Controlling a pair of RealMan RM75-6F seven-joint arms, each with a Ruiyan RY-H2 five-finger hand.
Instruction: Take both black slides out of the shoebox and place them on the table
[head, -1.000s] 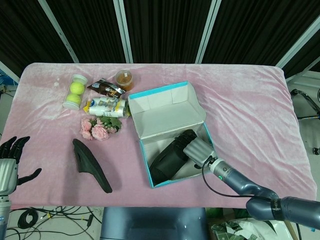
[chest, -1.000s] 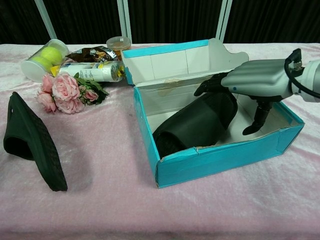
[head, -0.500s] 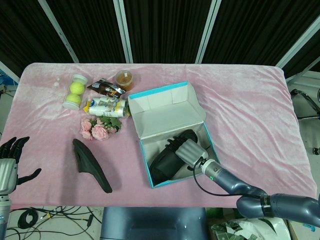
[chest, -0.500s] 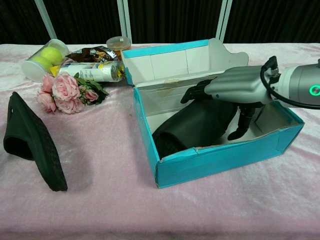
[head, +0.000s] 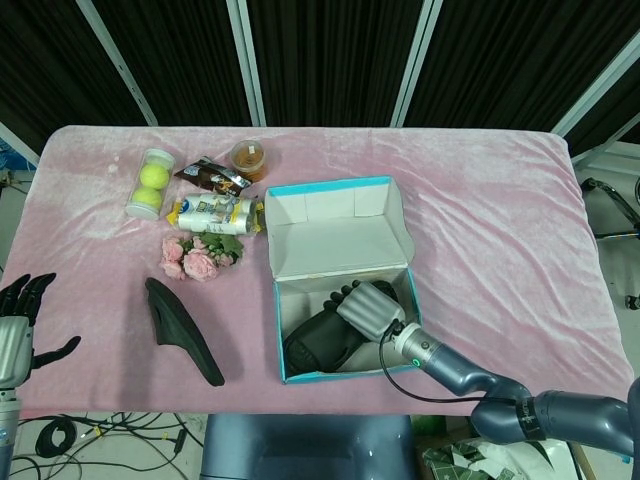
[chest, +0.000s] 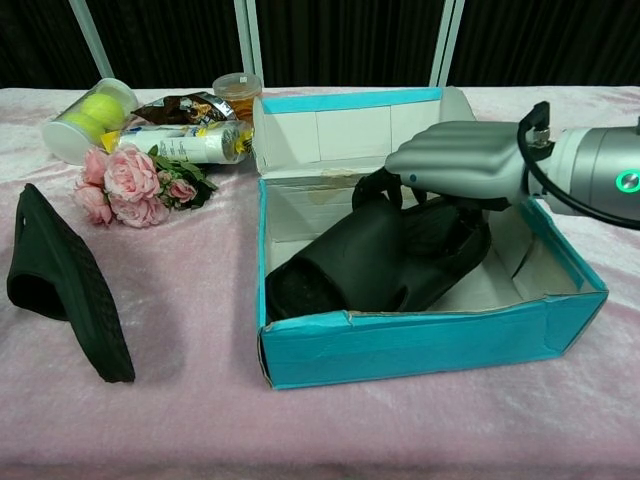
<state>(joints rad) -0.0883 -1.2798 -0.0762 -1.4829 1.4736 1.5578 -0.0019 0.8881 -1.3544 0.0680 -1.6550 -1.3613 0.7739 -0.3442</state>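
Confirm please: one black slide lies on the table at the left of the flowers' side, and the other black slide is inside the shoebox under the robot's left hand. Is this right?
Not quite. The hand over the slide in the shoebox is the right hand, not the left; the chest view shows it. The left hand is at the table's left edge, holding nothing. The other slide does lie on the table near the flowers.

A pink plush cloth (head: 500, 210) covers the table (head: 300, 425). Behind the table stands a wall of black panels (head: 330, 60) split by slanted white bars (head: 245, 60). Below the table's near left corner, cables (head: 90, 432) tangle on a pale floor (head: 150, 445). Right of the table a dark stand, perhaps a tripod (head: 612, 205), is partly cut off. Light falls evenly on the cloth.
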